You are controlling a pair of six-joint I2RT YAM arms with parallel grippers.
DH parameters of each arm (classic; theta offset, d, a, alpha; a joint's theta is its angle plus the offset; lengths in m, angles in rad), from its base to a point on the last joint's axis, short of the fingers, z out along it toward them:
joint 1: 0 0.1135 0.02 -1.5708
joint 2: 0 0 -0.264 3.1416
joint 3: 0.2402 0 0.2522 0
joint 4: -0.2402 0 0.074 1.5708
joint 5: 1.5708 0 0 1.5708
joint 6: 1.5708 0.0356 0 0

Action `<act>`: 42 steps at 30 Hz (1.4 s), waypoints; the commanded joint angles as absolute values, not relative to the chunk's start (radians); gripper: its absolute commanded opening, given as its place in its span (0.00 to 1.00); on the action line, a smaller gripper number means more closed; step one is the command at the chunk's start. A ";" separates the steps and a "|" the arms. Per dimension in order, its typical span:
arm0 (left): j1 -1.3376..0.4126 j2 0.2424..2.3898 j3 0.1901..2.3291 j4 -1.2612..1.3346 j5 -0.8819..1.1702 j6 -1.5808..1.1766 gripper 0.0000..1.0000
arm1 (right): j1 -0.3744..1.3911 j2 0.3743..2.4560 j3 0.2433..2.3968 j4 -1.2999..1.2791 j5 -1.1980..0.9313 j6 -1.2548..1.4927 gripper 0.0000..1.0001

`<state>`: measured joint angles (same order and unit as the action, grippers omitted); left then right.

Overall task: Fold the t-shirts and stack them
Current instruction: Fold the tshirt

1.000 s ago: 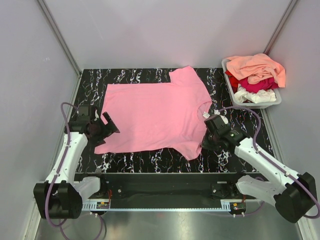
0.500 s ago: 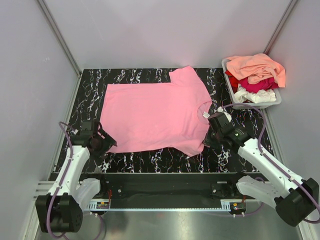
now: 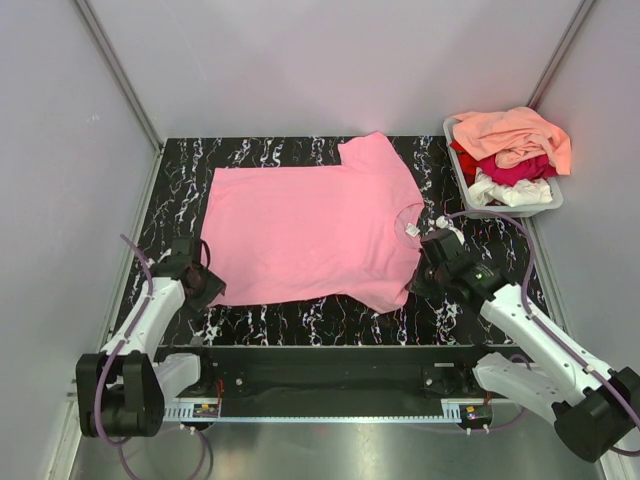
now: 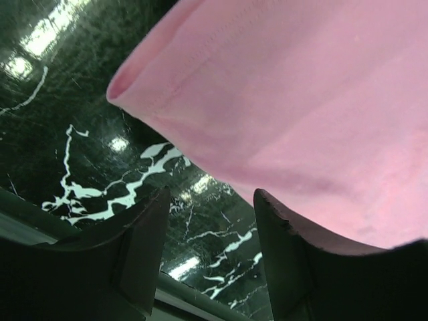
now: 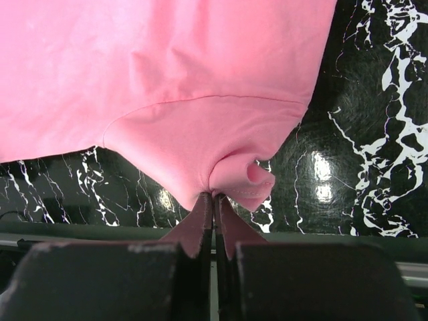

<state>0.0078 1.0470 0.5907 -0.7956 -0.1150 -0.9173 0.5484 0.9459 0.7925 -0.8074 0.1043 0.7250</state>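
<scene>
A bubblegum pink t-shirt (image 3: 305, 228) lies spread flat on the black marbled table (image 3: 300, 322), neck with a small white label (image 3: 411, 231) to the right. My right gripper (image 3: 417, 283) is shut on the near sleeve's hem, which bunches at the fingertips in the right wrist view (image 5: 214, 195). My left gripper (image 3: 212, 287) is open at the shirt's near-left bottom corner (image 4: 124, 83), its fingers (image 4: 144, 234) just short of the cloth and holding nothing. More t-shirts, peach-orange (image 3: 515, 135), crimson (image 3: 515, 170) and white (image 3: 510, 192), are piled in the tub.
A grey plastic tub (image 3: 528, 208) stands at the table's back right corner. Grey walls close in the table on the left, back and right. A metal rail (image 3: 320, 355) runs along the near edge by the arm bases.
My left gripper has drawn back toward the near-left edge, off the shirt's left side to its near corner. My right gripper stayed shut on the sleeve, barely moving.
</scene>
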 commanded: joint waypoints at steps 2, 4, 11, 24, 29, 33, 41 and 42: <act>0.006 1.101 0.583 -0.730 -0.205 -0.917 0.58 | 0.538 0.905 0.790 -0.810 0.089 0.722 0.00; 0.005 1.114 0.575 -0.710 -0.218 -0.917 0.58 | 0.540 0.899 0.787 -0.810 0.086 0.724 0.00; 0.006 1.179 0.512 -0.597 -0.238 -0.911 0.43 | 0.540 0.894 0.782 -0.805 0.064 0.715 0.00; 0.006 1.129 0.546 -0.655 -0.215 -0.844 0.00 | 0.540 0.867 0.779 -0.934 -0.024 0.865 0.00; -0.015 1.140 0.613 -0.687 -0.126 -0.795 0.00 | 0.540 0.799 0.787 -0.968 -0.015 0.877 0.00; -0.015 1.157 0.713 -0.753 -0.077 -0.744 0.00 | 0.540 0.876 0.866 -0.968 0.020 0.853 0.00; -0.015 1.252 1.009 -0.882 -0.098 -0.568 0.00 | 0.526 1.092 1.069 -0.942 0.087 0.752 0.00; -0.015 1.271 1.026 -0.891 -0.091 -0.552 0.00 | 0.512 1.110 1.086 -0.940 0.092 0.744 0.00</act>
